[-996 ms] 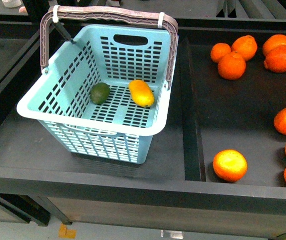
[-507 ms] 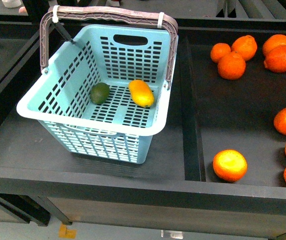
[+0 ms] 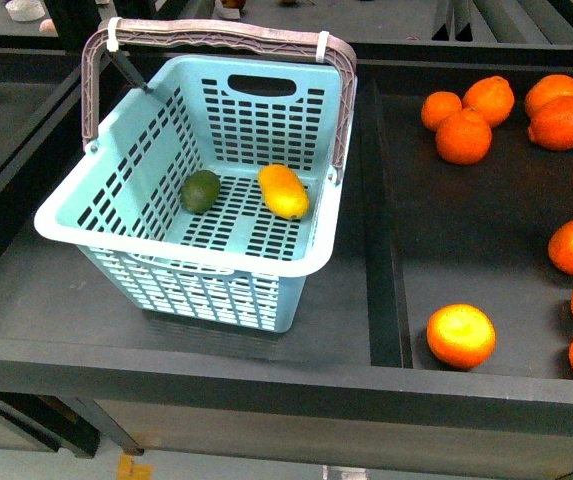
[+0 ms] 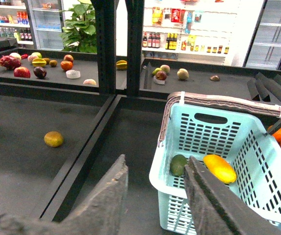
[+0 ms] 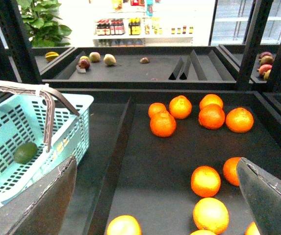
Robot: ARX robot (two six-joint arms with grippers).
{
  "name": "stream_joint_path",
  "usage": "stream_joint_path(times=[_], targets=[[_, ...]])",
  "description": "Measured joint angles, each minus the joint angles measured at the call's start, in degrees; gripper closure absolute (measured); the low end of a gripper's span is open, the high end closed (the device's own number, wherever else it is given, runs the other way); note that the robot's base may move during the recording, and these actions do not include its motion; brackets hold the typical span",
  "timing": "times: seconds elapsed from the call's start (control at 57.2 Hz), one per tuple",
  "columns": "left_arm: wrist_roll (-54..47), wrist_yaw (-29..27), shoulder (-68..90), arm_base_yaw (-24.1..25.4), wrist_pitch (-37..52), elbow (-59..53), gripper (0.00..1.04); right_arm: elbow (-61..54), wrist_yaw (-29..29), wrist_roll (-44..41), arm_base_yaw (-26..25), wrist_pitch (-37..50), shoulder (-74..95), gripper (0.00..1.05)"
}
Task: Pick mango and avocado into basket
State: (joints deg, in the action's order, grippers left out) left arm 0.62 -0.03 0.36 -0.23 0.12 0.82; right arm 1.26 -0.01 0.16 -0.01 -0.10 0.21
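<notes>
The left hand is wide apart and holds nothing; its two dark fingers frame an open gap over the black bench. Just beyond the fingertips, on the far side of that gap, stands the basket, with its brown handles raised over the rim. Inside it, ahead of the left hand, the avocado lies on the slotted floor, and the mango lies just beside it, apart from it by a small strip of floor.

The right hand is also spread wide and empty, one finger low at each side of its wrist view. The basket sits off beyond one finger, and through its rim the avocado shows on the floor; the mango is hidden from this view. Straight ahead of the right hand, a group of oranges rests in the neighbouring bench compartment, well apart from the basket.

From the front, neither hand is in view. The basket stands in the left compartment, holding the avocado and the mango side by side near its middle, not touching. Oranges are scattered across the right compartment.
</notes>
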Motion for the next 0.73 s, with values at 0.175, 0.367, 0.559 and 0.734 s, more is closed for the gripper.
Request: stream_joint_path(times=[0.175,0.367,0.559,0.734], targets=[[0.0,0.0,0.0,0.0,0.0,0.0,0.3,0.0,0.0,-0.02,0.02,0.0,0.0,0.09],[-0.07,0.0,0.0,0.0,0.0,0.0,0.09,0.0,0.0,0.0,0.02,0.0,0.0,0.09],[-0.07,0.0,0.0,0.0,-0.02,0.0,0.09,0.0,0.0,-0.02,0.02,0.0,0.0,0.09],[-0.07,0.0,0.0,0.0,-0.02,0.0,0.09,0.0,0.0,0.0,0.02,0.0,0.0,0.09]])
